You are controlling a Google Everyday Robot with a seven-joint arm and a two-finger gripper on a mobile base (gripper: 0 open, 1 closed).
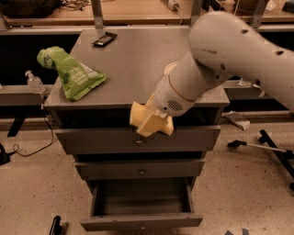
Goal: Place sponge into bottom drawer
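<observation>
Pale yellow soft foam sponge [139, 114] is hanging mid-frame, just off the front edge of the worktop and in front of the top drawer's face. Its block shape is showing a curved outline and creased, squeezed sides. The pincer [154, 125] is clenching it from the right. The pincer's own yellowish parts are blending with the foam, so the exact line between them is not showing.

The bulky white robot arm [220, 55] is reaching down from the upper right of the frame and is crossing the right part of the worktop.

The bottom drawer [115, 223] of the grey metal cabinet [105, 170] is standing pulled out at the lower centre, almost directly below the sponge and well apart from it. Its dark tray is lying open to view behind a flat front with a small knob. The two drawers above are sitting closed.

On the grey worktop [138, 64], a crumpled green bag [71, 73] is lying at the left. A flat black rectangular object [104, 39] is lying near the back edge.

A small clear pump bottle [34, 82] is standing on a ledge at the far left. Speckled beige floor [36, 183] is surrounding the cabinet. A wooden bench [138, 9] is running along the top of the frame.
</observation>
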